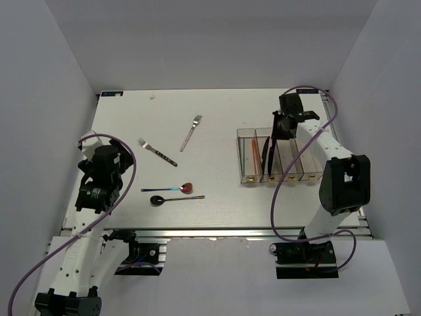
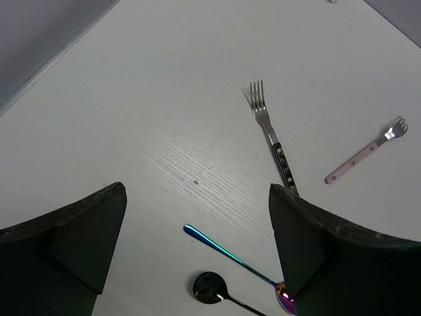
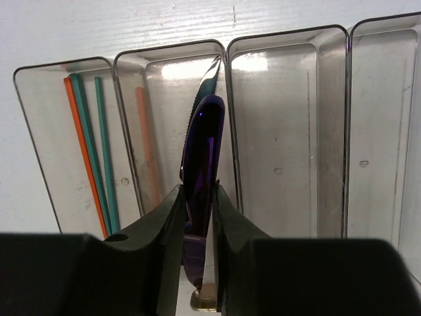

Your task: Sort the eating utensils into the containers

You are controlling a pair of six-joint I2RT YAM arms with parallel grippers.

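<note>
The right gripper is clamped on a blue-purple knife, pinching it edge-on near the handle end. The blade runs out toward 6 o'clock over the containers, which sit at the 3 o'clock side of the table. From the wrist view the blade hangs above the second bin from the left, close to the wall it shares with the third. I can't tell whether the tip touches anything. The orange and teal chopsticks lie in the leftmost bin. A faint orange streak in the second bin may only be a reflection. To my eye the knife is light, stiff and glossy, so it could pivot or slide between the pads. A grip low on the handle leaves a long blade free to swing, so I'd want it lowered level before release. The left gripper, over at 9 o'clock, stands wide apart and holds nothing. Ahead of it lie a black-handled fork, a pink-handled fork, an iridescent-handled spoon and a black spoon. All of them lie flat on the table, thin and hard to get under. I'd take each across the narrow mid-handle.
</note>
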